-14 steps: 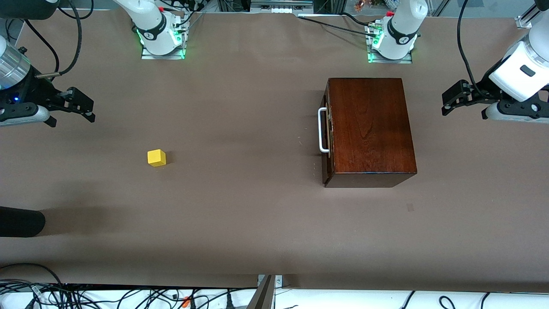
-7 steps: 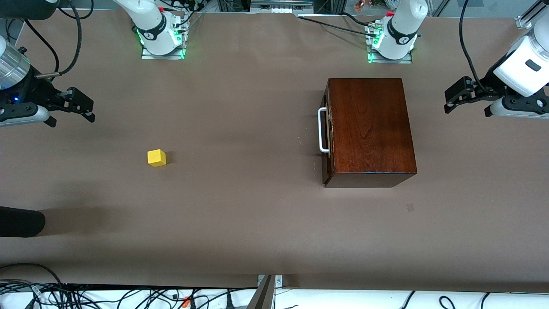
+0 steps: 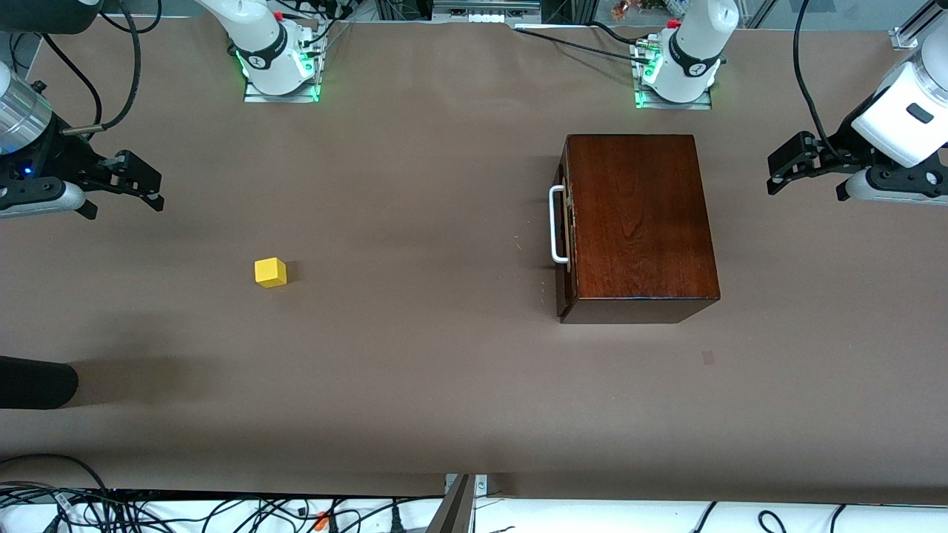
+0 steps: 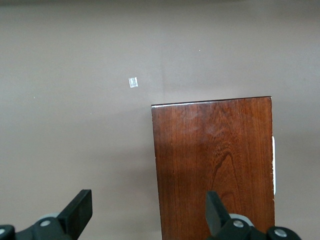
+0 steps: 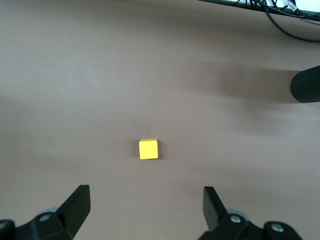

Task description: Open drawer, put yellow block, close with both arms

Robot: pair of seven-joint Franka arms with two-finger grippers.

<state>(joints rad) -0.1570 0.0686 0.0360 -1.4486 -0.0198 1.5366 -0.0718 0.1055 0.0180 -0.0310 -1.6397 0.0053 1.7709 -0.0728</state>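
The glossy dark-wood box (image 3: 638,222) stands on the brown counter (image 3: 415,370) toward the left arm's end, and serves as the landmark here. Its drawer (image 3: 564,226) is pushed fully in, the white bar handle (image 3: 555,225) facing the right arm's end of the counter.

The yellow block (image 3: 270,272) lies on the bare counter well apart from the box, toward the right arm's end and a little nearer the front camera than the handle.

The right gripper (image 5: 145,207) hangs in the air over the counter at its own end, well apart from the box, jaws spread wide and empty; in its wrist view the block sits between the two jaws' lines, untouched.

The left gripper (image 4: 147,212) hovers over the counter beside the box's closed back end, jaws wide open, holding nothing.
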